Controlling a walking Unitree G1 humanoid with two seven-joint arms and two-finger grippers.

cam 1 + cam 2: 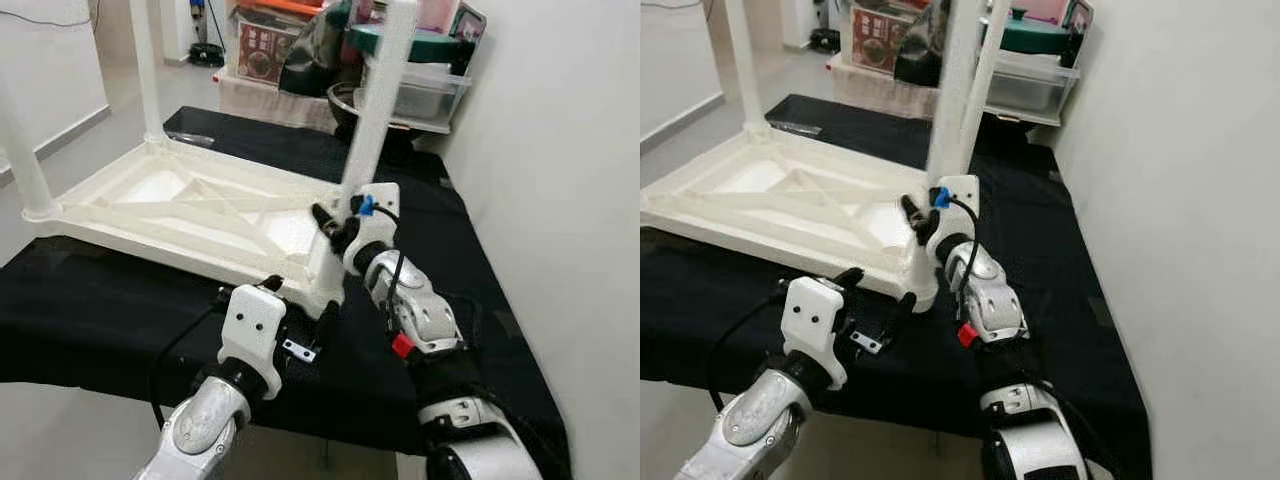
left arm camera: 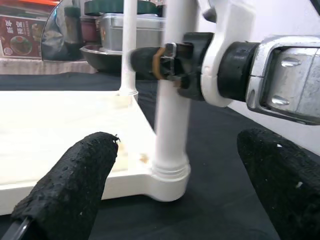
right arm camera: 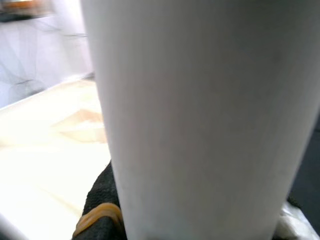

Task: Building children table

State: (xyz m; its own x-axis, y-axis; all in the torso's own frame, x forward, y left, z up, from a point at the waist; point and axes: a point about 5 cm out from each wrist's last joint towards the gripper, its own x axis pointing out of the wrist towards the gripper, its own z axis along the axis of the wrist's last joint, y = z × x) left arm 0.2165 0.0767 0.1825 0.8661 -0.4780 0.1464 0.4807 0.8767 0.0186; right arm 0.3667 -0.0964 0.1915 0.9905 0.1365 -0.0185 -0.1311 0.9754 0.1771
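Note:
A white plastic table (image 1: pixel 180 215) lies upside down on a black cloth (image 1: pixel 100 310), its legs pointing up. My right gripper (image 1: pixel 338 222) is shut on the near right leg (image 1: pixel 375 110), a little above the socket where the leg meets the top. That leg (image 3: pixel 200 115) is very close in the right wrist view, with one black finger (image 3: pixel 102 210) beside it. My left gripper (image 1: pixel 300 300) stands open at the table's near corner, its fingers (image 2: pixel 75 185) on either side of that leg's base (image 2: pixel 170 175) without touching it.
Three more legs (image 1: pixel 145 70) (image 1: pixel 20 150) rise at the far and left corners. A clear storage box (image 1: pixel 430 85) and a metal bowl (image 1: pixel 345 100) crowd the back. A white wall (image 1: pixel 560 200) runs close along the right. The cloth's front edge is near my arms.

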